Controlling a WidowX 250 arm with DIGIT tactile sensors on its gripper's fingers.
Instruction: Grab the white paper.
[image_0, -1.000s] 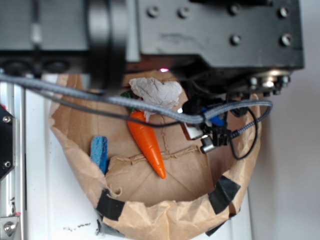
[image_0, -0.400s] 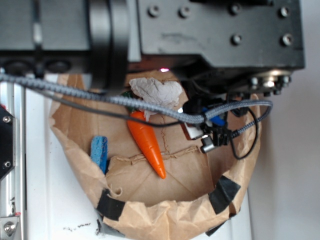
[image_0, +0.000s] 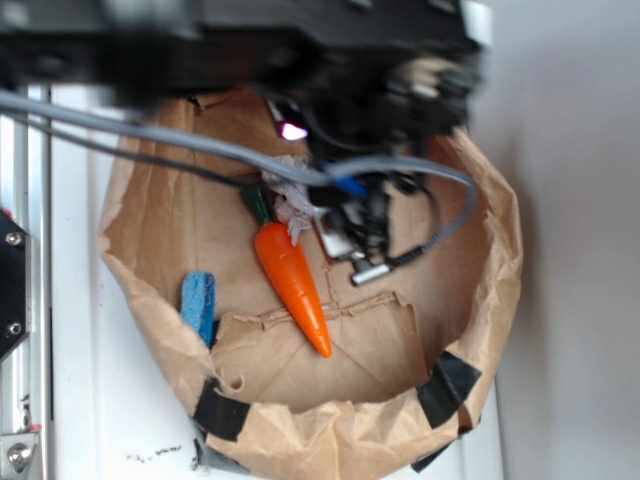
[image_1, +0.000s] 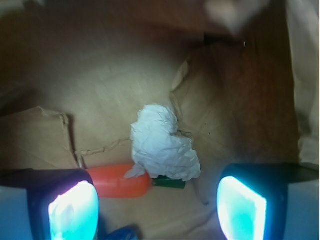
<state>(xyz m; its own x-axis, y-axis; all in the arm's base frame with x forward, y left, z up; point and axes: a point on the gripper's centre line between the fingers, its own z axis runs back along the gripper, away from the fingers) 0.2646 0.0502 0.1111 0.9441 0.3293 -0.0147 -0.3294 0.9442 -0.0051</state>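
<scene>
Wrist view: fingers (image_1: 242, 207) spread wide, empty, above white paper (image_1: 162, 142) touching the carrot (image_1: 120, 181)

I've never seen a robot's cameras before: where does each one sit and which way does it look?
Exterior: sits above, looking down into the brown paper bag; the blurred black arm and grey cable cross the top.
Wrist: sits on the arm, looking between the open gripper fingers at the bag floor.
Both show the white paper touching the orange toy carrot at its green end, and the bag.
</scene>
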